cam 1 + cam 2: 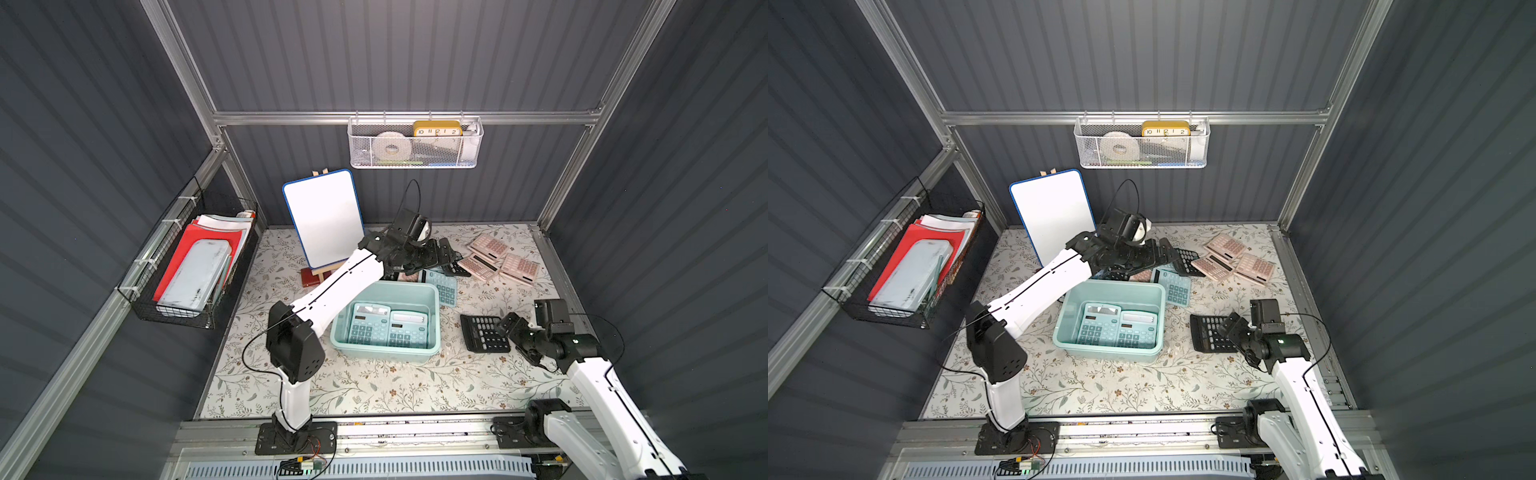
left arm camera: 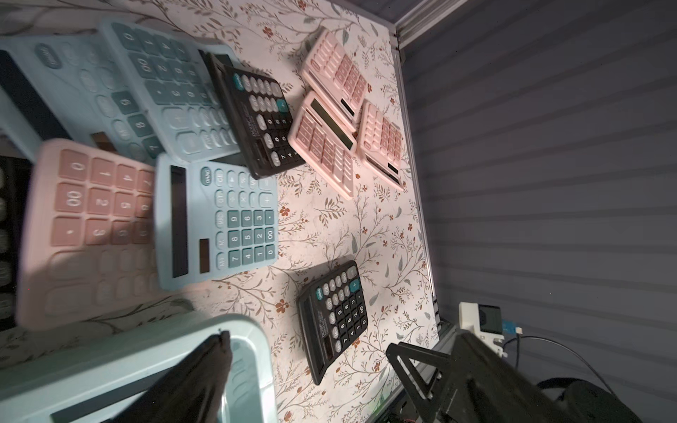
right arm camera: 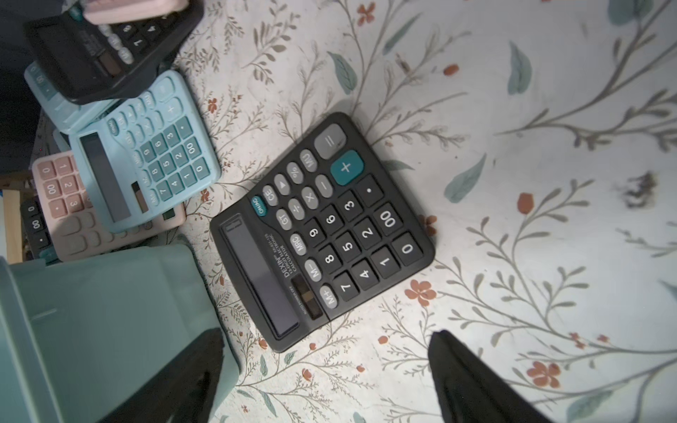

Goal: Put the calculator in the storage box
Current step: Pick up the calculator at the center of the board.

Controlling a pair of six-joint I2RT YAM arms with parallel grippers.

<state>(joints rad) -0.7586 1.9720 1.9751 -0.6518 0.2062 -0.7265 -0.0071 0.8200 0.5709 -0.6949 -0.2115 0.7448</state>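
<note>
Facing the black calculator beside the storage box, right fingers spread, empty; left fingers likewise, farther back

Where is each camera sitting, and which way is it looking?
Top views: high above the arms' bases, looking down at the whole table; the left arm, right arm and storage box show.
Left wrist: on the left arm, looking down past its open left claw at scattered calculators.
Right wrist: on the right arm, looking down past its open right claw at the black calculator.
Shared: both wrist views show that black calculator and the box's corner.
</note>
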